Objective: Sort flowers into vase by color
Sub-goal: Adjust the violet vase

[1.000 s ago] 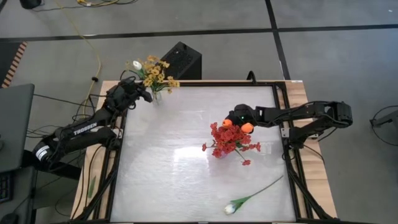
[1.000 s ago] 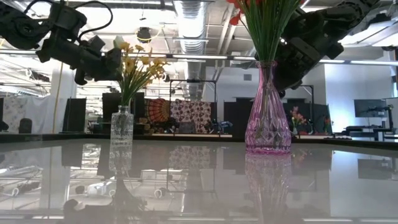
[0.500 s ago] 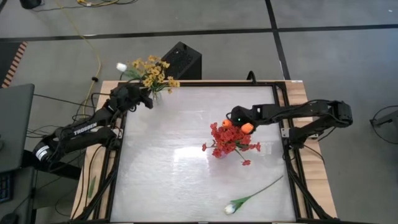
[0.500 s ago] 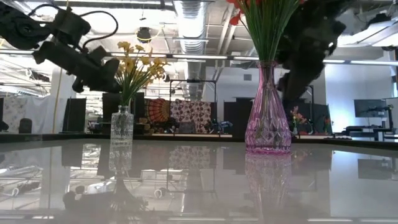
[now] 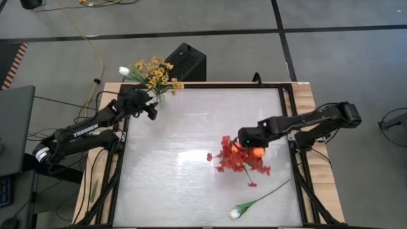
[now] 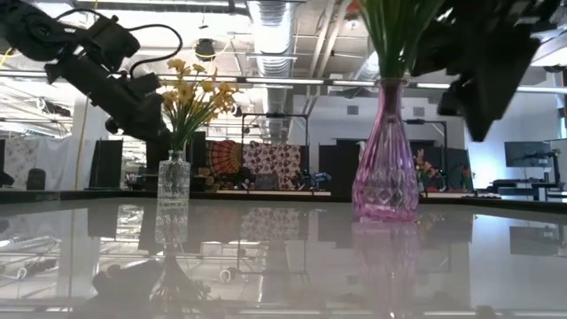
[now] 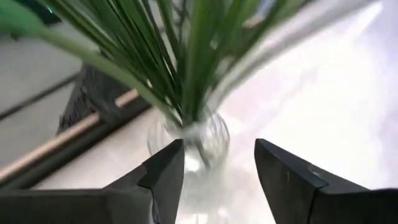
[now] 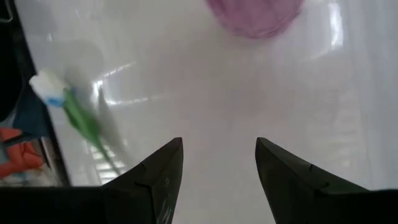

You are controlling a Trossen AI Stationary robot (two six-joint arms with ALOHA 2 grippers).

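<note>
A clear vase (image 5: pixel 158 98) at the far left corner holds yellow sprays (image 5: pixel 160 75) and a white tulip (image 5: pixel 124 70) that leans out over the table's edge. My left gripper (image 5: pixel 150 109) stands open just near of it; the vase's neck (image 7: pixel 189 134) shows ahead between the fingers, apart from them. A pink vase (image 6: pixel 387 168) right of centre holds red sprays (image 5: pixel 230 159) and orange tulips (image 5: pixel 249 152). My right gripper (image 5: pixel 248 140) hangs open beside that vase, fingers pointing down. A second white tulip (image 5: pixel 236 213) lies flat near the front edge. My right gripper has nothing between its fingers (image 8: pixel 155 171). Its fingers are hidden under the red sprays (image 5: pixel 238 158) in the high view; whether it brushes them, I cannot tell.
The lying tulip's green stem (image 5: pixel 267 194) runs toward the table's right edge. A black box (image 5: pixel 184 60) stands on the floor beyond the far edge. Bare glossy tabletop (image 5: pixel 178 165) spreads between the two vases.
My left gripper has opened, let go of the white tulip's stalk and drawn back down toward the near edge; the tulip now stands in the clear vase, leaning far left. My right gripper has gone toward the near edge, and the red and orange bunch has swung that way too.
</note>
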